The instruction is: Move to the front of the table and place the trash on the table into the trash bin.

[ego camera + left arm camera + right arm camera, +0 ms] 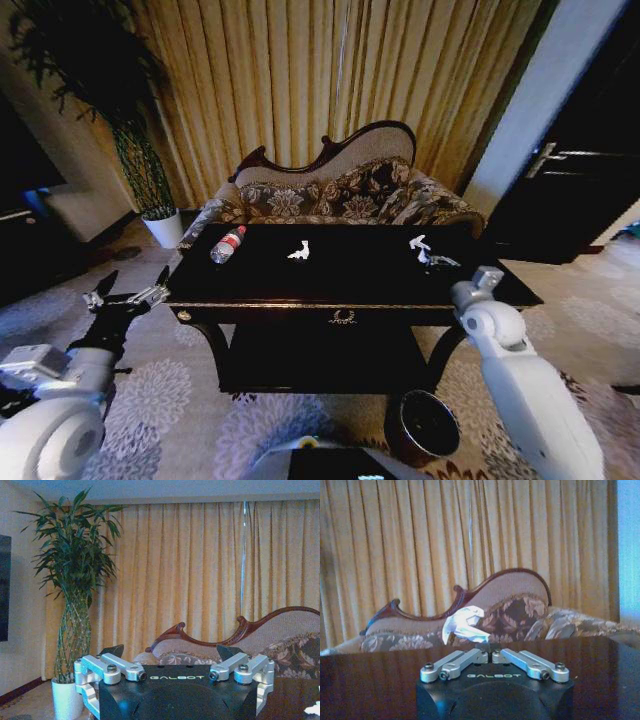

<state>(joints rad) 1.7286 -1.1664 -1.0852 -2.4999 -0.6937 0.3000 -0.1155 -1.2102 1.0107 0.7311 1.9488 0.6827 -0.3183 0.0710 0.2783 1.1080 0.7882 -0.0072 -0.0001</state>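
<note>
Curtains and a carved sofa (pixel 340 190) stood behind the long black bench (pixel 340 268) that the robot faced. A brown trash bin (pixel 424 426) sat on the carpet below the bench's front right. On the benchtop lay a clear bottle (pixel 227 245) at the left, its long axis angled away from the robot, and a paper scrap (pixel 299 251) mid-bench. The left gripper (pixel 128 294) hovered off the bench's left end, fingers spread wide and empty; the bottle lay forward and to its right. The right gripper (pixel 491 656), fingers closed on another paper scrap, was moving above the right part of the benchtop.
</note>
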